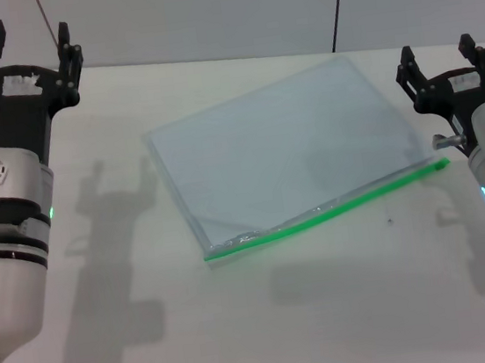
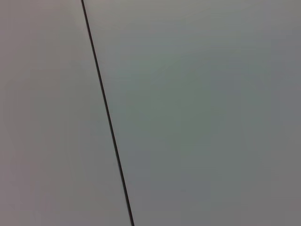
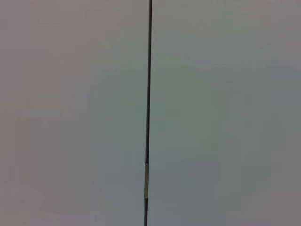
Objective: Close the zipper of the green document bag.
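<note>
The green document bag (image 1: 287, 149) lies flat in the middle of the white table, a translucent pale blue pouch turned at an angle. Its zipper (image 1: 335, 210) is a bright green strip along the near long edge, running from the near-left corner to the right end. My left gripper (image 1: 29, 50) is raised at the far left, open, well away from the bag. On the right my right gripper (image 1: 450, 57) is also raised and open, just beyond the zipper's right end. Neither wrist view shows the bag or any fingers.
The white table (image 1: 329, 312) extends in front of the bag. Behind it stands a grey panelled wall (image 1: 204, 9) with thin dark seams (image 2: 108, 117) (image 3: 148, 94), which is all that the wrist views show.
</note>
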Motion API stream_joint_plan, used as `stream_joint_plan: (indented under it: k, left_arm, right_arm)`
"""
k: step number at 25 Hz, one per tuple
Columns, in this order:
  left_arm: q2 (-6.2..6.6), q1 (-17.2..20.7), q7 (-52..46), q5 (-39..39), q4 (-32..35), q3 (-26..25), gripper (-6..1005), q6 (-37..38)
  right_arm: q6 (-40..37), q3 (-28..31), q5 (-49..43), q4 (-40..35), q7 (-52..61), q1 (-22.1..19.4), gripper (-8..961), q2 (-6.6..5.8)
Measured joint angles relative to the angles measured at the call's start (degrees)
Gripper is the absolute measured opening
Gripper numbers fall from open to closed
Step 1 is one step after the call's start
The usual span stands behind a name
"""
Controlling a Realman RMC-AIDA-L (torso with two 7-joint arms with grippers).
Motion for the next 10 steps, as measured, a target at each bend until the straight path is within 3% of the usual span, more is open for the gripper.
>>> stream_joint_plan:
  k: [10]
  left_arm:
    - [0.00, 0.1, 0.0, 0.0, 0.0, 0.0, 733, 0.1]
  right_arm:
    - [-0.1, -0.1, 0.0, 0.0, 0.0, 0.0, 803, 0.07]
